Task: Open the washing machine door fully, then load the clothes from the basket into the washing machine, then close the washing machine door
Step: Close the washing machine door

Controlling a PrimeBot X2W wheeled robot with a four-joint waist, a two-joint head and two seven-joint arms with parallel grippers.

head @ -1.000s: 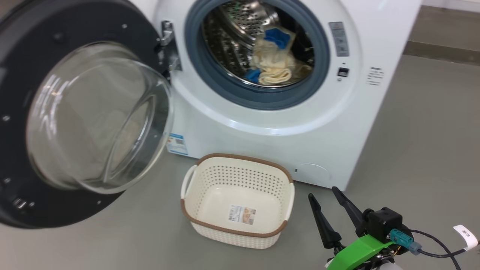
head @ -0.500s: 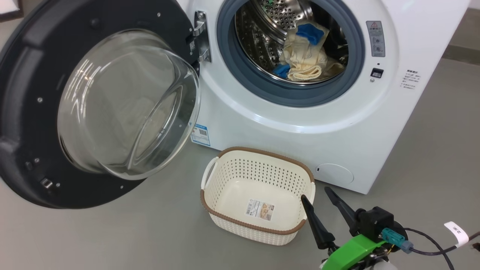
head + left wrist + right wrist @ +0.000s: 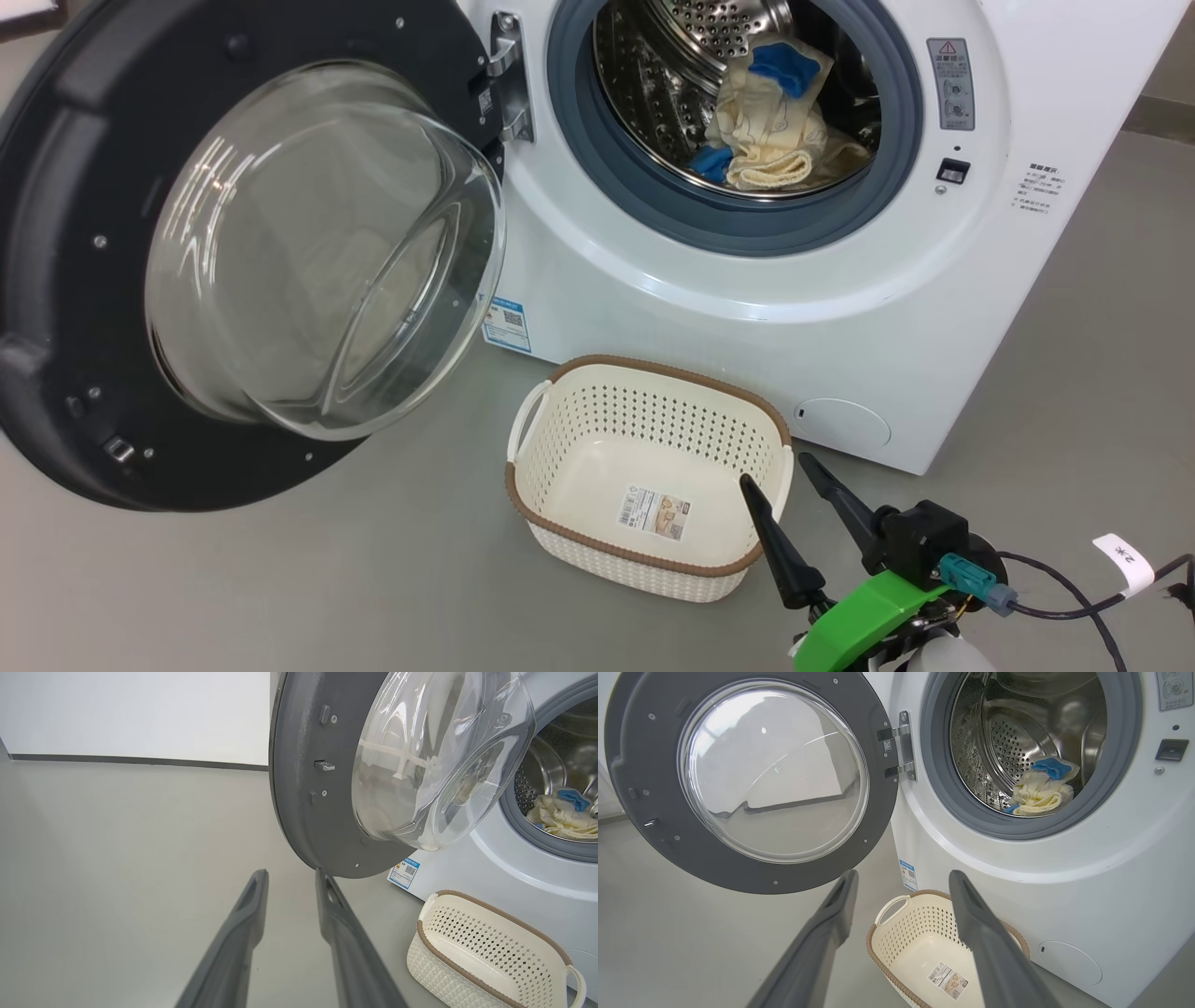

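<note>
The washing machine stands with its door swung wide to the left, the glass bowl facing me. The cream-yellow clothes with blue trim lie inside the steel drum. The basket sits on the floor before the machine, holding just a paper label. My right gripper hangs open and empty at the basket's right rim. In the left wrist view my left gripper is open with a narrower gap, nothing between its fingers, below the door. The right wrist view looks past the right gripper at the basket and clothes.
Grey floor spreads left of the basket and under the open door. A pale wall with a dark skirting line runs behind the door. A cable with a white tag trails from my right wrist. A round flap sits low on the machine.
The head camera has swung, shifting the whole picture right and up. In that view my right gripper now overlaps the basket's right rim instead of standing clear of it.
</note>
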